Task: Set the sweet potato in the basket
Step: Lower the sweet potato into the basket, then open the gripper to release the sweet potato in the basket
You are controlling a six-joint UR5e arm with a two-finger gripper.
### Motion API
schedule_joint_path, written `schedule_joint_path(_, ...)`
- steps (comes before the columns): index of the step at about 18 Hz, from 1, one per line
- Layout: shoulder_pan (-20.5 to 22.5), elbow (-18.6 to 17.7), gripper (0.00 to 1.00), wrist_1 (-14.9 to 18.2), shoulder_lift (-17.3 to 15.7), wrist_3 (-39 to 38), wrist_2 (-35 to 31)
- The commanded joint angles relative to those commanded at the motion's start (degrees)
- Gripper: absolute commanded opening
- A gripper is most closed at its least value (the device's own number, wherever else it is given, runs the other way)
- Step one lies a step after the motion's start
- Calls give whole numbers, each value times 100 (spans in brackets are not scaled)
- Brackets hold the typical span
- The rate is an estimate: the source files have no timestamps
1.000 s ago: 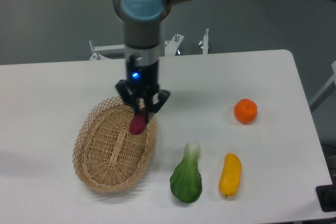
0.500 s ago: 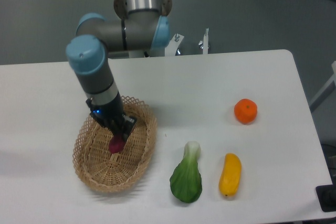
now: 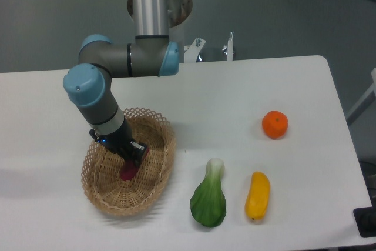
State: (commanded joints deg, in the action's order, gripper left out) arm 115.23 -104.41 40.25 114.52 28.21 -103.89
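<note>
Inside the basket [image 3: 154,123], the claw [image 3: 133,160] pinches the sweet potato [image 3: 128,170]; no writing is legible.

Reddish-purple sweet potato [image 3: 128,170] inside tan wicker basket [image 3: 157,176], near its centre

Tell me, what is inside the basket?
Inside the basket is the sweet potato, low over the woven bottom, with the robot's hand on its top end. The hand covers that end, so its grip is hidden.
</note>
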Motion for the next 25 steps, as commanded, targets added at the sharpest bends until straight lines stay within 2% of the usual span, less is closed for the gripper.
schedule_joint_path(4,-35,9,25,-9,79,0,0)
schedule_joint_path(7,-35,9,38,0,114,26,0)
schedule_joint_path(8,-35,17,47,-9,106,26,0)
schedule_joint_path(10,-35,61,89,-9,71,35,-9)
schedule_joint_path(11,-35,79,100,-9,44,35,-18)
schedule_joint_path(19,9,289,100,35,-246,-61,-70)
schedule_joint_path(23,298,360,100,27,-527,-62,-18)
schedule_joint_path(25,465,614,100,35,-580,139,-26)
